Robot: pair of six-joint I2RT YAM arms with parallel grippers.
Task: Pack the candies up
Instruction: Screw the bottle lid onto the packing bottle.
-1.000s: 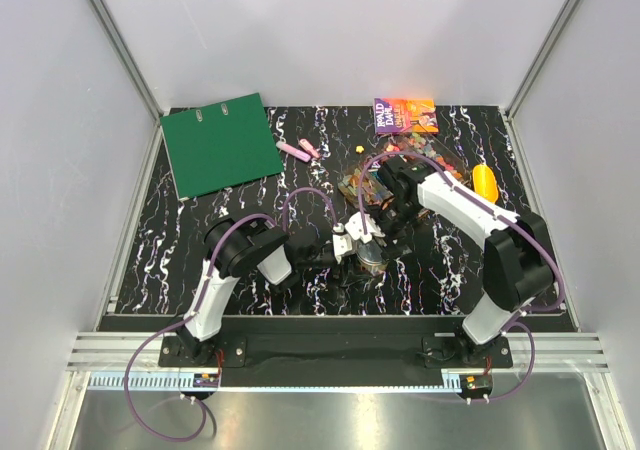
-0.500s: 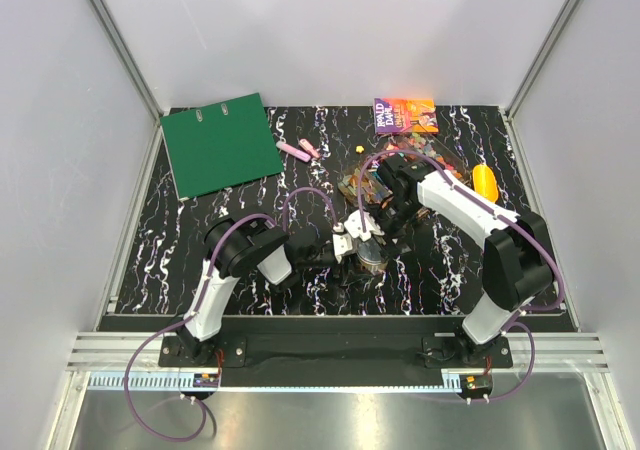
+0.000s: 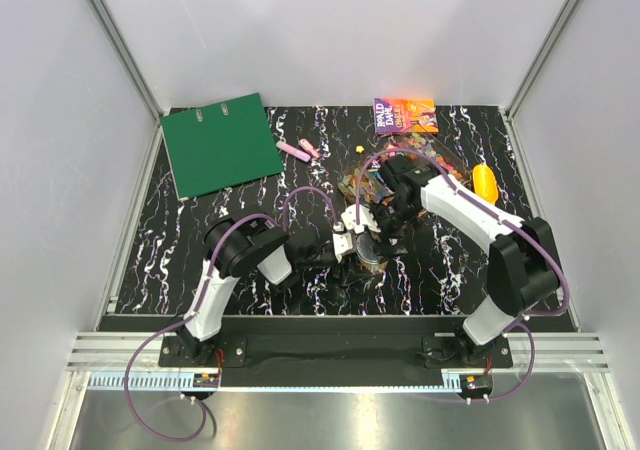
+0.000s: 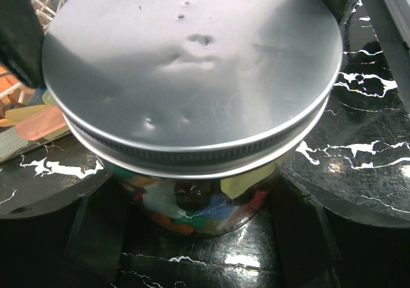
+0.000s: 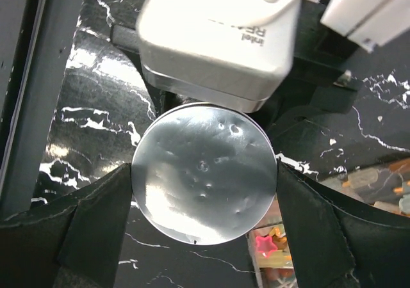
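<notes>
A glass jar (image 4: 192, 201) packed with multicoloured candies (image 4: 246, 180) stands on the black marbled table, capped by a silver metal lid (image 4: 192, 64). My left gripper (image 4: 198, 229) is shut on the jar's body, with a finger (image 4: 96, 227) on each side. My right gripper (image 5: 205, 206) is above the jar, shut on the lid (image 5: 204, 166), its fingers (image 5: 96, 221) pressed to the rim. In the top view the jar (image 3: 371, 253) sits at centre between the left gripper (image 3: 352, 245) and right gripper (image 3: 385, 228). Loose candies (image 3: 418, 156) lie behind it.
A clear tray of sweets (image 3: 362, 184) sits just behind the jar. A yellow scoop (image 3: 484, 180) lies at the right, a book (image 3: 405, 115) at the back. A green binder (image 3: 220, 145) and pink highlighters (image 3: 298, 150) are at the back left.
My right arm has shifted slightly and its wrist has turned a little over the jar. The jar and the left arm have stayed put.
</notes>
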